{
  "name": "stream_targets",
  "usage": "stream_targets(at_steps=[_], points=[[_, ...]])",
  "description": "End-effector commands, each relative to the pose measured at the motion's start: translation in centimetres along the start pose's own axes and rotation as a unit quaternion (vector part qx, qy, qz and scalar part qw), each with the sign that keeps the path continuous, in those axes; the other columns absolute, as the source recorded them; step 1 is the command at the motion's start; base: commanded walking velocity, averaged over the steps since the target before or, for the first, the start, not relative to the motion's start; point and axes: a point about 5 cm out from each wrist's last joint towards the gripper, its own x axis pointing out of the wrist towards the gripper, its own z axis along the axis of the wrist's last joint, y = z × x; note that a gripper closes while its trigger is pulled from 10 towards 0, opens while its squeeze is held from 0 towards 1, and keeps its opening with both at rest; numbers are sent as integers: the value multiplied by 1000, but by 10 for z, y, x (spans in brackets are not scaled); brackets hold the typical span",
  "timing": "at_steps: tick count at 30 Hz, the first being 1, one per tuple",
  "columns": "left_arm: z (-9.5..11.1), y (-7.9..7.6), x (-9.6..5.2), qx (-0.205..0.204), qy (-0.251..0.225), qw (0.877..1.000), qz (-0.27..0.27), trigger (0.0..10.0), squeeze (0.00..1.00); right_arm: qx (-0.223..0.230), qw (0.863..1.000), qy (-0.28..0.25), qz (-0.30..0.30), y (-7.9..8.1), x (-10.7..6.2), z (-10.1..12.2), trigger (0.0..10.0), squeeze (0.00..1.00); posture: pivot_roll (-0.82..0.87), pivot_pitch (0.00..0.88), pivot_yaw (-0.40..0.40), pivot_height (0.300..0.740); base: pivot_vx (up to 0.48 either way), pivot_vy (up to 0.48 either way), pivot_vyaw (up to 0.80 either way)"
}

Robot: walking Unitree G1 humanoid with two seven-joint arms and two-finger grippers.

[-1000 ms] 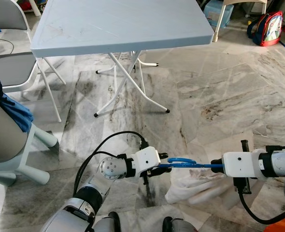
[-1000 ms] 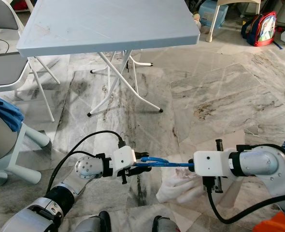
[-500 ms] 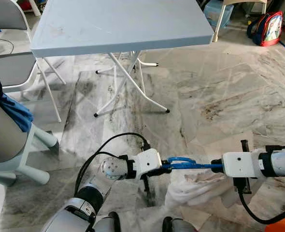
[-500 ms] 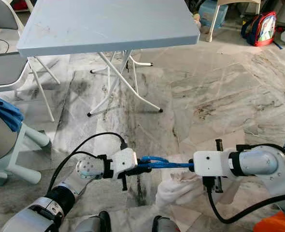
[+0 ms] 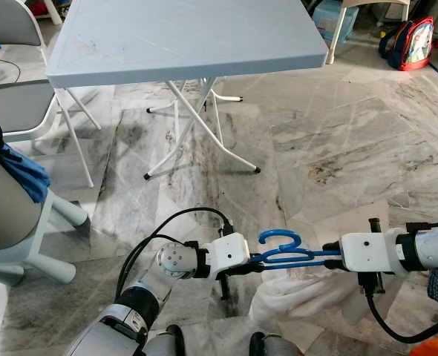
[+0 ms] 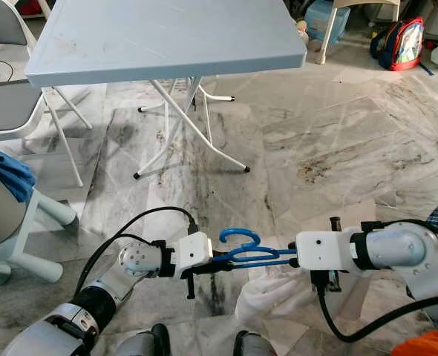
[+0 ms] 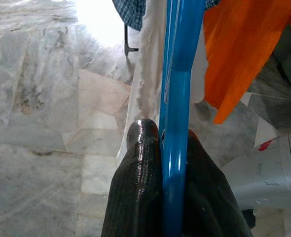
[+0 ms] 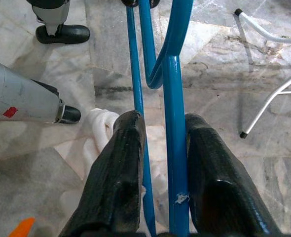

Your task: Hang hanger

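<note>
STEP: I'm carrying the blue hanger (image 5: 286, 254) level above the marble floor (image 5: 338, 141), white cloth (image 5: 301, 293) draped below | left pincer (image 7: 171, 163) clamping one end, right pincer (image 8: 161, 148) open around the other | NEXT: I'm judging it needs lifting, hook up, toward a rail.

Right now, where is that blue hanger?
The blue hanger is held level by the left gripper, its other end in the open right gripper, low in the eye views, above white cloth.

Even daylight, sharp eye views; glare patch on floor (image 7: 98, 19) in left wrist view.
</note>
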Motion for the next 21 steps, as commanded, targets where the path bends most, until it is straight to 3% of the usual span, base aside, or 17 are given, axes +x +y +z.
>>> stream_targets(at_steps=[1, 10, 14, 16, 21], points=[[-5, -2, -2, -17, -1, 1000, 11, 0, 0, -2, 1000, -8, 26, 4, 4, 1, 10000, 1000, -110, 243, 6, 740, 0, 0, 0], [-9, -3, -5, -30, -8, 998, 52, 0, 0, -21, 999, -12, -34, -14, 4, 2, 10000, 1000, -104, 239, -1, 740, 0, 0, 0], [-14, -5, -9, -44, -17, 995, 90, 0, 0, -5, 993, 12, -118, -29, 5, -7, 10000, 1000, -99, 239, -5, 740, 0, 0, 0], [-15, -5, -10, -46, -18, 995, 92, 0, 0, -3, 992, 15, -128, -30, 6, -8, 10000, 1000, -99, 239, -5, 740, 0, 0, 0], [-19, -4, -17, -49, -18, 991, 121, 0, 0, 36, 969, 41, -242, -42, 10, -22, 10000, 1000, -93, 238, -2, 740, 0, 0, 0]])
